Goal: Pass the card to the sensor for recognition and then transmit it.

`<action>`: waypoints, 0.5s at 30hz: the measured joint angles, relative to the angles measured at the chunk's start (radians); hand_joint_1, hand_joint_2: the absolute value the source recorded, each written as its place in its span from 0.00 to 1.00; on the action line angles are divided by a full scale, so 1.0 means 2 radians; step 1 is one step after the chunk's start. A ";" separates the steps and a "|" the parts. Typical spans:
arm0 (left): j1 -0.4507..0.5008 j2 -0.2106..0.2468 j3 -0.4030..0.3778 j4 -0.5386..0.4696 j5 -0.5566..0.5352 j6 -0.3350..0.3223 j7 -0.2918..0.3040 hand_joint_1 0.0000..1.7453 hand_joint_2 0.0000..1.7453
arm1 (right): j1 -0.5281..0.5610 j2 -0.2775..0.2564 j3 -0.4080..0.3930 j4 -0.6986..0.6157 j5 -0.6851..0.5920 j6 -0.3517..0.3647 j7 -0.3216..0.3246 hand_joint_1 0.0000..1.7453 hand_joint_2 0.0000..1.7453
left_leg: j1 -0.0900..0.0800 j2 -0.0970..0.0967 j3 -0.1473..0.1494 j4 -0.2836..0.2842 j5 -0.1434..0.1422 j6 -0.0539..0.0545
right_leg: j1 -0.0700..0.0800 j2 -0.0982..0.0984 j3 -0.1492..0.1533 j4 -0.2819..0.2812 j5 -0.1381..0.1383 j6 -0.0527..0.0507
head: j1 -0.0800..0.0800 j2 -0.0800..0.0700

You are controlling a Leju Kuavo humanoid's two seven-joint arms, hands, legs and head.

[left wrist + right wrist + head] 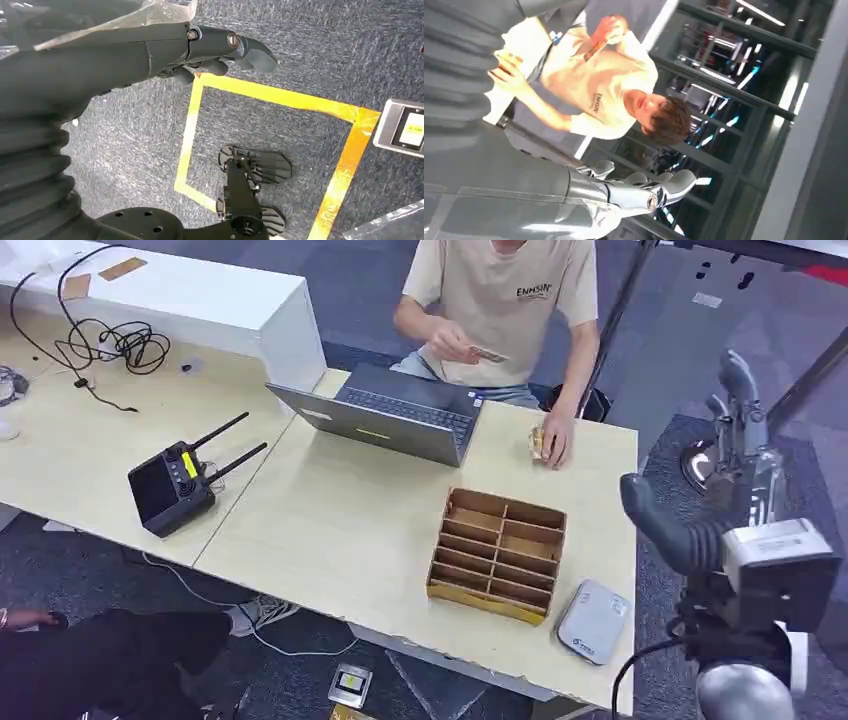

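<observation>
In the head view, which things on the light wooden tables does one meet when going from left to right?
Tangle of black cables → black device with two antennas → open laptop → wooden divided tray → small grey sensor pad. Further right, off the table, stands the robot's raised right hand.

One laptop (400, 420), perhaps two cards (490, 355).

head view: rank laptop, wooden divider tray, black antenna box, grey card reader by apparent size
1. laptop, largest.
2. wooden divider tray, a bit smaller; near enough to the laptop that the order is unsure.
3. black antenna box, counting its antennas.
4. grey card reader, smallest, though it lies nearest the camera.
</observation>
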 joint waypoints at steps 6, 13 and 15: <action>0.000 0.002 -0.003 0.000 -0.003 -0.002 0.000 0.00 1.00 | -0.012 -0.002 0.027 0.020 0.043 0.000 0.014 0.00 1.00 | 0.000 0.000 0.000 0.000 0.000 0.000 | 0.000 0.000 0.000 0.000 0.000 0.000 | 0.000 0.000; -0.001 0.003 -0.010 0.000 -0.008 -0.001 0.000 0.00 1.00 | -0.032 -0.005 0.054 0.050 0.122 -0.003 0.034 0.00 1.00 | 0.000 0.000 0.000 0.000 0.000 0.000 | 0.000 0.000 0.000 0.000 0.000 0.000 | 0.000 0.000; -0.001 0.003 -0.011 0.000 -0.009 -0.001 0.000 0.00 1.00 | -0.037 -0.005 0.063 0.059 0.140 -0.005 0.038 0.00 1.00 | 0.000 0.000 0.000 0.000 0.000 0.000 | 0.000 0.000 0.000 0.000 0.000 0.000 | 0.000 0.000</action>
